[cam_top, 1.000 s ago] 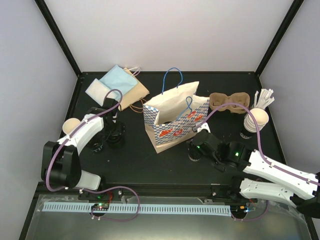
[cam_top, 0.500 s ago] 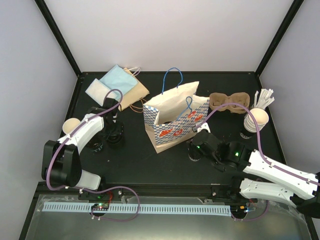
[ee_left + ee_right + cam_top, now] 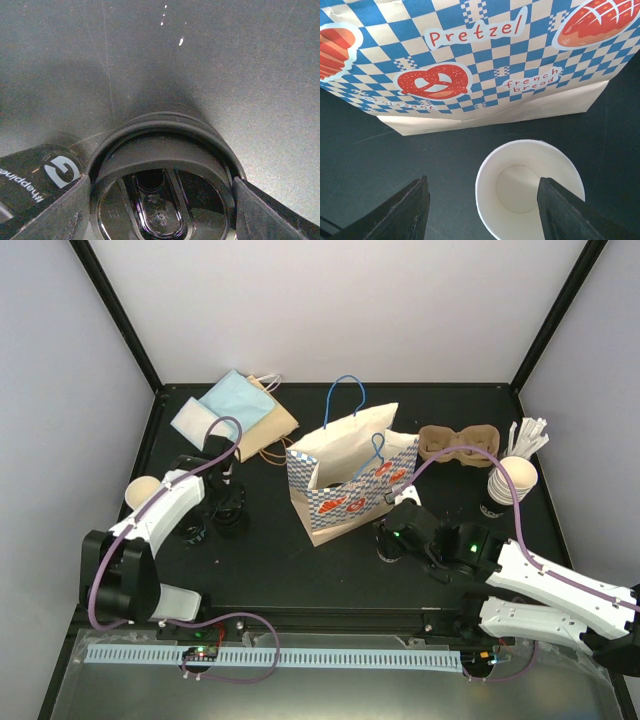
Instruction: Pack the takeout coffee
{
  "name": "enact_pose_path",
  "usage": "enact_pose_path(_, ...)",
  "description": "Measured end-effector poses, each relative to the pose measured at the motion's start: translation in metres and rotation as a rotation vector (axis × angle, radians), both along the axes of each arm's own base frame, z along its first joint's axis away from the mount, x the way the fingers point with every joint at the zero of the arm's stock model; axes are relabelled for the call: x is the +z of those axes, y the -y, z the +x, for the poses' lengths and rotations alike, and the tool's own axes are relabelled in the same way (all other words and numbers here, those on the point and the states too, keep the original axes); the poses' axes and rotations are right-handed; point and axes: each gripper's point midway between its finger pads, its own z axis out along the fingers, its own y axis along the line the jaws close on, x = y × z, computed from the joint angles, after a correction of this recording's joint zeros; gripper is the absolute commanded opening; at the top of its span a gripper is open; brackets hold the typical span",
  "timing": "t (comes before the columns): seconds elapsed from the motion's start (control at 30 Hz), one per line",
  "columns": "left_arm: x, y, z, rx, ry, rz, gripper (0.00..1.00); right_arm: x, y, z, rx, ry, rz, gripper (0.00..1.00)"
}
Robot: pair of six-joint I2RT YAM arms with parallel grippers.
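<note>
Nearest me, just off the near right corner of the blue-checked bag (image 3: 350,480), the right pincer (image 3: 482,180) is spread around an open, unlidded paper cup (image 3: 520,190) standing on the desk (image 3: 270,560). Its left finger is clear of the rim and its right finger overlaps it, so I judge the cup is not gripped. Well left of the bag, the left pincer (image 3: 161,186) is low over a black lid (image 3: 160,200). The fingers sit on either side of the rim, but I cannot tell whether they are pinching it or only bracketing it. Further left of the bag a stack of cups stands by the arm. Beyond the bag's right end are the pulp tray (image 3: 458,443), with both holes bare, a stack of cups (image 3: 510,480) and the stir sticks (image 3: 527,435).

Risks as I read them:
- A shallow or off-centre pinch on the slick lid could let it squirt out or skid across the desk.
- Too hard a squeeze on the empty cup would oval it, and the lid would then not seat.
- The cup is light and close to the bag, so a careless sweep could tip it or shove the bag over.
</note>
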Motion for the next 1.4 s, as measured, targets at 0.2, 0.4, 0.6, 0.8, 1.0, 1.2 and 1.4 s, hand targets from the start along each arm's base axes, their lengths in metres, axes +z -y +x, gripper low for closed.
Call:
enact_pose_path(0.2,0.013,0.000,-0.002,0.000,0.025,-0.006,0.69,-0.001,0.001,0.000,-0.003,-0.004,-0.002,0.62)
enact_pose_path(0.4,0.023,0.003,-0.005,-0.006,0.042,-0.029,0.69,-0.001,0.001,0.000,-0.006,-0.006,0.001,0.62)
enact_pose_path(0.6,0.037,0.016,-0.011,-0.036,0.075,-0.110,0.69,-0.002,0.001,-0.001,-0.007,-0.012,-0.001,0.63)
enact_pose_path(0.8,0.065,0.051,-0.033,-0.136,0.161,-0.238,0.69,-0.011,-0.001,-0.001,-0.008,-0.036,-0.029,0.62)
enact_pose_path(1.0,0.083,0.095,-0.075,-0.264,0.199,-0.370,0.68,-0.015,0.000,0.002,-0.027,-0.065,-0.023,0.62)
enact_pose_path(1.2,0.093,0.143,-0.124,-0.400,0.183,-0.514,0.67,-0.019,0.012,0.014,-0.091,-0.102,-0.005,0.62)
enact_pose_path(1.4,0.096,0.186,-0.157,-0.508,0.148,-0.568,0.67,-0.016,0.023,0.020,-0.128,-0.120,0.047,0.61)
